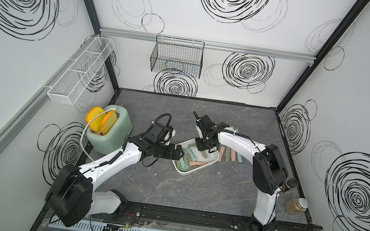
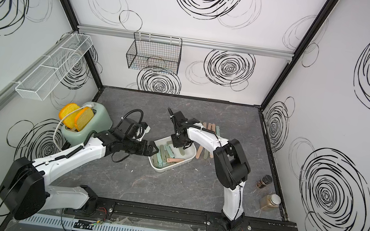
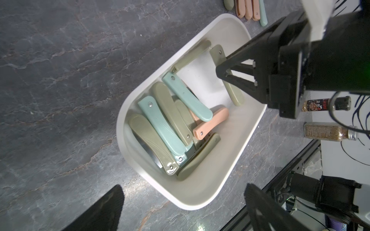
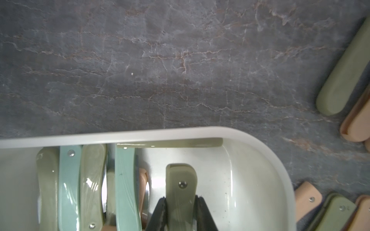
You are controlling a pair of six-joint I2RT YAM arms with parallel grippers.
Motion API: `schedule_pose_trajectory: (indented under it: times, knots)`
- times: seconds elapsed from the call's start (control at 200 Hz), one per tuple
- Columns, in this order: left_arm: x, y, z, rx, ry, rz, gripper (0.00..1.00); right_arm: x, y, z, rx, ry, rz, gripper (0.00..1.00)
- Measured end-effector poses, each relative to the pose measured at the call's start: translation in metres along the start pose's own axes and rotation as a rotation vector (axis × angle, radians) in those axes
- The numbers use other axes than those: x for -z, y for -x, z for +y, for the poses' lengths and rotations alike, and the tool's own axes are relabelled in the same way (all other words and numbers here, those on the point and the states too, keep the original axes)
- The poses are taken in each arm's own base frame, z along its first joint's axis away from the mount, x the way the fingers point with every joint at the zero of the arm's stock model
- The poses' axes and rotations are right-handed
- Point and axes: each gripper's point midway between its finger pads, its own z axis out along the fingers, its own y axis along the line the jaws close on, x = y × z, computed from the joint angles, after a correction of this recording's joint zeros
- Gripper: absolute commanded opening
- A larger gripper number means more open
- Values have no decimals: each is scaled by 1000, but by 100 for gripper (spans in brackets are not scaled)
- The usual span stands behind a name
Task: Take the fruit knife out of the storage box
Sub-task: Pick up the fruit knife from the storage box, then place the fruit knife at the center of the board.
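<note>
White plastic box (image 1: 181,171) is sitting roughly mid-table (image 1: 192,195), angled. A jumble of folded knives (image 3: 170,120) in teal, olive and pink is lying heaped at one end of it.

So the right gripper (image 4: 181,200) is reaching down into the emptier end. Its jaws are clamping an olive knife (image 4: 180,176) across the handle, pressing on both sides, with the rivet end poking out past the tips. That knife is sitting inside the box walls, apart from the heap and near a rounded corner. Can't tell if it's touching the box floor or hanging just off it.

Meanwhile the left gripper (image 1: 180,153) is hovering at the heap end, right by the rim, with its jaws spread wide and gripping nothing.

A row (image 1: 233,155) of more folded ones is lying on the table just beside the box on the robot's right, partly hiding under the right arm. A green toaster (image 1: 114,140) with two toy bread slices is standing off to the left. Two spice bottles (image 1: 294,206) are sitting by the right wall.
</note>
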Motion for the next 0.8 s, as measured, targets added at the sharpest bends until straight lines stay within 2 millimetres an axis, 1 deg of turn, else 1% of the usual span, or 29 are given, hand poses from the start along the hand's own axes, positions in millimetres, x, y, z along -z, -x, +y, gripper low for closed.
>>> schedule_pose_trajectory:
  times: [0.12,0.22,0.285,0.37,0.47,0.54,0.615,0.7,0.8]
  knots:
    - [-2,5,-4,-3,-5,1,98,7,5,-7,-28,4,-12,19]
    - [-4,11,-7,-4,-11,0,98,15,17,-17,-58,4,-30,19]
    - [-6,15,-10,-2,-17,-2,98,24,31,-23,-80,7,-62,19]
    - [-6,25,-15,-1,-28,-13,98,37,56,-32,-108,12,-116,19]
    - [-7,39,-23,-2,-41,-29,98,43,82,-44,-141,17,-164,20]
    - [-9,49,-29,-4,-49,-39,98,42,95,-53,-169,20,-177,20]
    - [-12,59,-33,-6,-55,-48,98,35,105,-63,-201,26,-178,20]
    - [-16,70,-38,-7,-63,-56,98,20,115,-76,-251,37,-167,20]
    - [-21,77,-41,-4,-67,-56,98,-1,117,-90,-309,52,-139,20]
